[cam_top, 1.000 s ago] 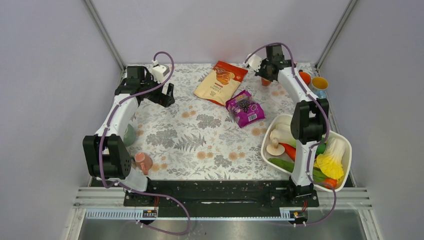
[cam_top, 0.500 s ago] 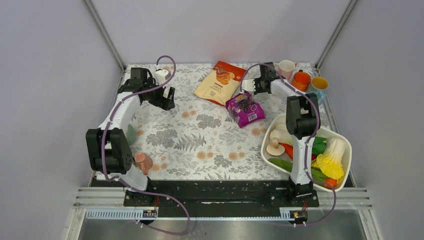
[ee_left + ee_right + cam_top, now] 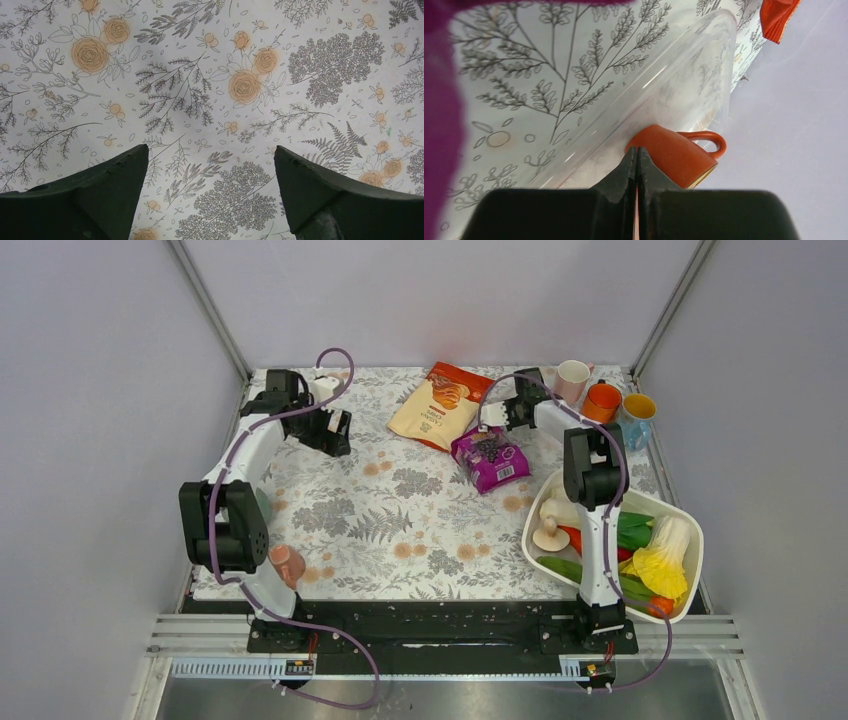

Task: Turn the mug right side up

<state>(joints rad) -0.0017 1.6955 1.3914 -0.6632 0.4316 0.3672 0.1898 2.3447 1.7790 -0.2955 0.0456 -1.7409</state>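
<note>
- A terracotta-orange ceramic mug (image 3: pixel 287 562) appears to lie on its side near the near left corner of the flower-patterned table (image 3: pixel 400 525). It is just beside the left arm's base. The mug to set upright looks like the orange one lying in the clear plastic tub by the right pincer.
- Risk: the mug is close to the table's far edge. A glancing push instead of a clean grip could roll it away or wedge it against the tub.
- Risk: the left arm would have to cross the table to reach the mug. The right arm is close to it and could drag the purple foil snack bag (image 3: pixel 490 455) lying just beside it.
- The left pincer (image 3: pixel 211 150) is spread fully wide and holds nothing. It hangs over bare cloth near the far left corner.
- The right pincer (image 3: pixel 637 152) is closed tight with its fingers together and holds nothing. It is near the far edge and would need to open before any grasp.
</note>
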